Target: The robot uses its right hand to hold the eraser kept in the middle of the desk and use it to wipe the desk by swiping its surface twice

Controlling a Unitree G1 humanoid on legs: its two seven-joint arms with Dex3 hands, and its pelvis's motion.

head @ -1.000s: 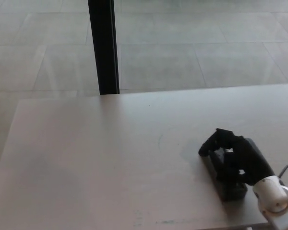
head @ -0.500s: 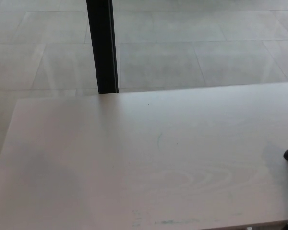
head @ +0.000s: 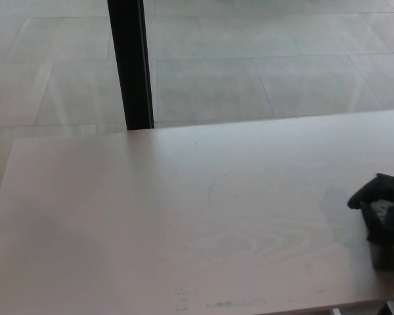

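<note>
My right hand point(head: 383, 200) shows at the right edge of the head view, low over the pale wooden desk point(head: 184, 216). Its black fingers are curled over a dark block, the eraser point(head: 387, 252), which rests flat on the desk top. Part of the hand and its forearm are cut off by the picture's edge. My left hand does not show.
A black vertical post point(head: 130, 65) stands just behind the desk's far edge, left of centre. Grey tiled floor point(head: 262, 59) lies beyond. Faint marks point(head: 223, 303) run along the desk's near edge.
The right hand with the eraser swept right from the desk's right-middle almost out of the picture, then came back a little to the left. The camera has shifted slightly to the right.
</note>
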